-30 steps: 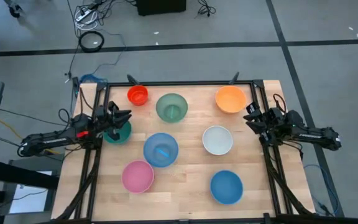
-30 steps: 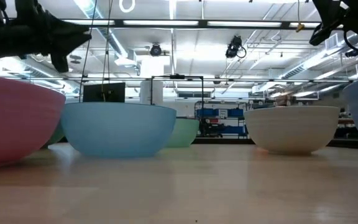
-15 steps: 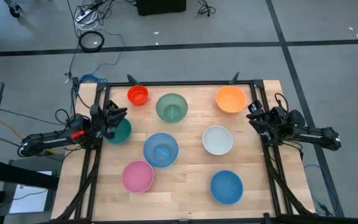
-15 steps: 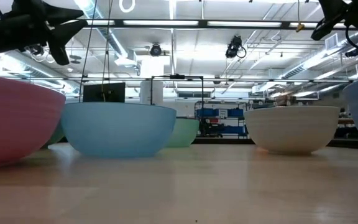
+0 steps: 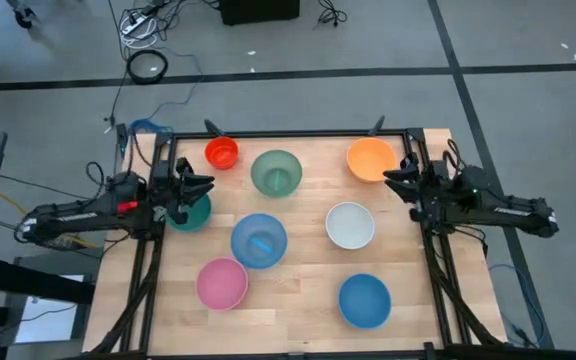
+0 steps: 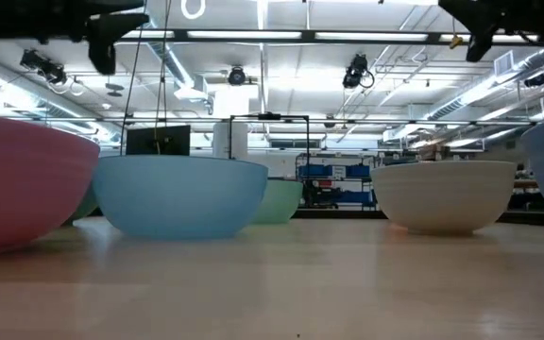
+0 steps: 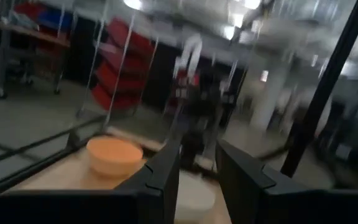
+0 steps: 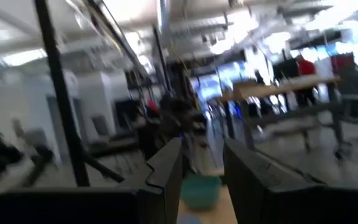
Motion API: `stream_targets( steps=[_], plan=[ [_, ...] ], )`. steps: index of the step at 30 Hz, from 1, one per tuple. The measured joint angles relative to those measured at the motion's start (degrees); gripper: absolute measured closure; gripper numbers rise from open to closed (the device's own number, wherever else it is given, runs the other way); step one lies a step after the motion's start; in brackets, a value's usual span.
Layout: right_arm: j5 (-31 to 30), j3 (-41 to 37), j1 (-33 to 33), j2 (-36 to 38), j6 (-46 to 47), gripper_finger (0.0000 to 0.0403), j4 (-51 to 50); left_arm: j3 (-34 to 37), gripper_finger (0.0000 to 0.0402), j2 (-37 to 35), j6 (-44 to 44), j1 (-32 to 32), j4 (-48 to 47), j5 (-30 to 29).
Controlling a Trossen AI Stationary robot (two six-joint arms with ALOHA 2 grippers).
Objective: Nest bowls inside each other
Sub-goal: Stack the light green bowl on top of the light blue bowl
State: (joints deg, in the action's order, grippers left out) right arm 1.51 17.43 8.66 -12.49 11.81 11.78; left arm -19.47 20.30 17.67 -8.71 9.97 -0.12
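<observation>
While below left tool, teal bowl.

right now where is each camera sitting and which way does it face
High view: overhead, straight down on the table; both arms show, left end effector over the teal bowl, right end effector beside the orange bowl.
Low view: tabletop height, looking across; arms dark at the top.
Left wrist view: past its own fingers toward the orange bowl.
Right wrist view: past its own fingers toward a green bowl.
Shared: the orange bowl, high and left wrist.
</observation>
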Motion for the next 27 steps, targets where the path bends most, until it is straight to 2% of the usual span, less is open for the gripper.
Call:
stream_targets(
  steps=[6,11,13,15,18,21,27],
  plan=[
    [-0.7,11.3,-0.1,-16.9,-2.5,0.0267,-9.2,-17.4,0.0277,19.1,-5.4,2.3,-22.0,-0.2],
    [-1.3,18.2,-0.1,-30.7,-3.0,0.0228,-10.9,-29.7,0.0248,33.2,-8.4,4.1,-34.2,0.3],
    [-4.9,20.9,-0.1,-35.6,-1.3,0.0213,-11.5,-34.2,0.0236,38.0,-9.0,4.4,-40.2,-0.8],
    [-10.3,23.4,0.0,-40.2,4.3,0.0204,-12.6,-38.1,0.0228,42.1,-10.0,4.5,-46.8,-3.7],
    [-12.9,26.5,0.4,-46.4,9.1,0.0204,-13.0,-42.3,0.0221,46.6,-10.9,4.6,-53.7,-9.1],
    [-12.9,29.9,0.5,-52.2,11.6,0.0209,-14.1,-44.4,0.0219,49.4,-11.5,4.6,-56.9,-11.1],
    [-19.1,38.2,2.0,-63.1,11.9,0.0213,-23.8,-47.1,0.0219,50.6,-10.7,4.6,-64.0,-19.1]
  ],
)
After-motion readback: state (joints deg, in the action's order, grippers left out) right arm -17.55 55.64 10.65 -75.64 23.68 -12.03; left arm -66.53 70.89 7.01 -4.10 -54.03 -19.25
